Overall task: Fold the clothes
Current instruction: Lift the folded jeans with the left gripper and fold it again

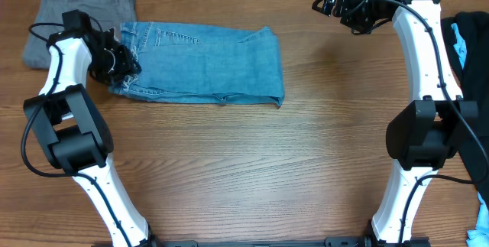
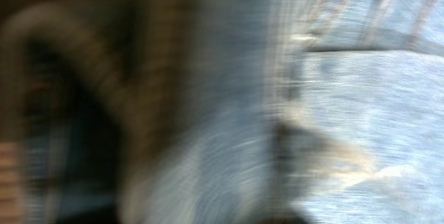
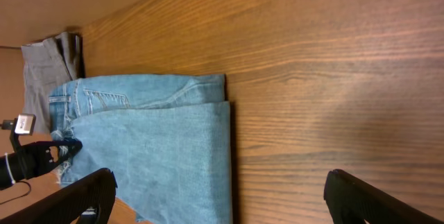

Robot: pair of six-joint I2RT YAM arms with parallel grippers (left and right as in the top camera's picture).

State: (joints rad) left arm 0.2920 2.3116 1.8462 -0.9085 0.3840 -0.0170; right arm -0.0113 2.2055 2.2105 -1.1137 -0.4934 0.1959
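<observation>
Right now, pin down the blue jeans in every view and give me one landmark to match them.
Overhead: the jeans lie folded, upper left of centre.
Left wrist: the jeans, blurred, fill the right side.
Right wrist: the jeans sit lower left.
Landmark: grey trousers, beside the jeans' left end overhead, at the left edge in right wrist; left wrist too blurred.

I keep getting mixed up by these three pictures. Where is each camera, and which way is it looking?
Overhead: above the wooden table, looking straight down; both white-and-black arms and the folded light blue denim jeans show.
Left wrist: on the left gripper, very close to denim; too blurred to pick out fingers.
Right wrist: on the right gripper, raised, looking across the table at the jeans; its two dark fingertips show, wide apart.
Shared: overhead and right wrist both show the jeans and grey trousers.
</observation>
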